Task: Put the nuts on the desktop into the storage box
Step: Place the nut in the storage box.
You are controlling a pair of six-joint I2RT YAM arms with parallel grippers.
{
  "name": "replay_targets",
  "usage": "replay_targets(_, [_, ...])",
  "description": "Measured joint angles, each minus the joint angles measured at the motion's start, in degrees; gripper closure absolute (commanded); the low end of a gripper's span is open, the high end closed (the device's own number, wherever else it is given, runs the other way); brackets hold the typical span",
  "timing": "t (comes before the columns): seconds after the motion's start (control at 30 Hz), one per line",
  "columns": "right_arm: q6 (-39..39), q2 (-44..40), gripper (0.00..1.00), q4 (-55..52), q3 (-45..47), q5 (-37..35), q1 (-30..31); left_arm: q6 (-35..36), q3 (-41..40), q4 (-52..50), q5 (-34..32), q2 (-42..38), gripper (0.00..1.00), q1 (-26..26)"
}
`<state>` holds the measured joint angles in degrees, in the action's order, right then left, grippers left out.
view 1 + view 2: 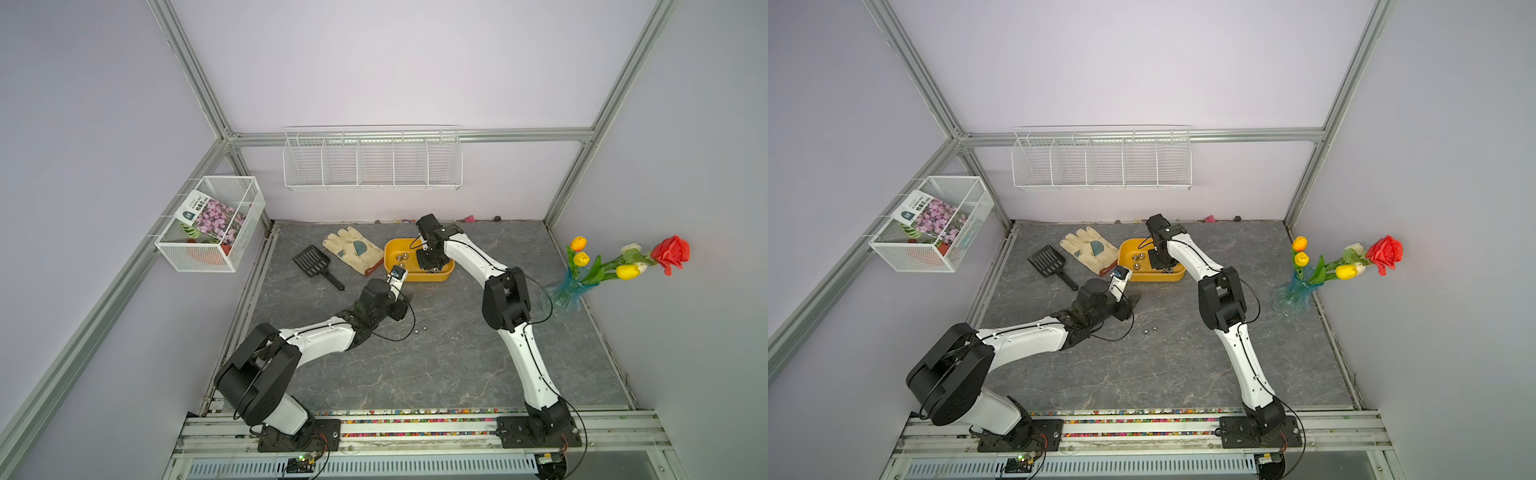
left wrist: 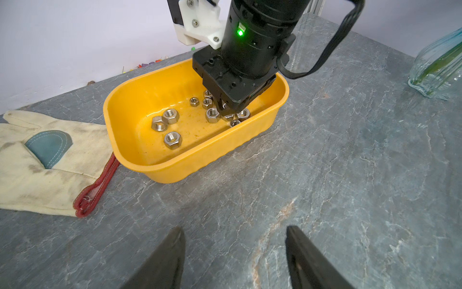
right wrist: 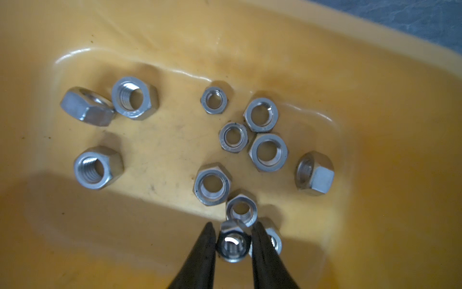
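A shallow yellow plastic oblong storage box [image 1: 419,277] stands on the dark grey marble-veined desk [image 1: 457,365] towards its far edge. Just beside it lies a cream work glove with a teal patch and a red cuff [image 1: 353,251].

About a dozen shiny silver hexagonal metal nuts [image 3: 268,152] lie on the floor of the box. Most are flat with the threaded hole facing up, and a couple are tipped on edge.

The right hand [image 3: 233,225] reaches down into the box at the end away from the glove. One nut [image 3: 233,246] sits between its black fingertips [image 3: 203,250], which flank it closely. I cannot tell whether they pinch it or stand just clear of it.

The left hand [image 2: 234,229] hangs over bare desk on the near side of the box. Its two fingers are spread wide with nothing between them.

In both top views, two loose nuts [image 1: 420,330] [image 1: 1150,330] lie side by side on the desk. They are well apart from the box, between the two arms and near the left arm's wrist.

A black slotted plastic scoop [image 1: 311,261] lies on the other side of the glove from the box. A clear blue glass vase of artificial flowers [image 1: 571,286] stands at the desk's right edge.
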<state>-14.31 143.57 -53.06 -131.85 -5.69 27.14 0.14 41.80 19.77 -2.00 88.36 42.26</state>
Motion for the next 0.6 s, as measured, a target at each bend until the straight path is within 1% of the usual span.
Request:
replay_targets(0.23, [-0.20,0.00,0.62,0.13,0.00,0.07,-0.07,0.02,0.00,0.09,0.39,0.00,0.34,-0.15])
replay_targets(0.47, [0.04,-0.20,0.60,0.13,0.11,2.21,-0.07,0.20,-0.02,-0.22,0.39,-0.57,0.34,-0.22])
replay_targets(0.6, [0.31,-3.45,0.60,0.28,3.39,2.49,0.24,0.17,0.00,-1.20,0.39,-2.43,0.34,-0.26])
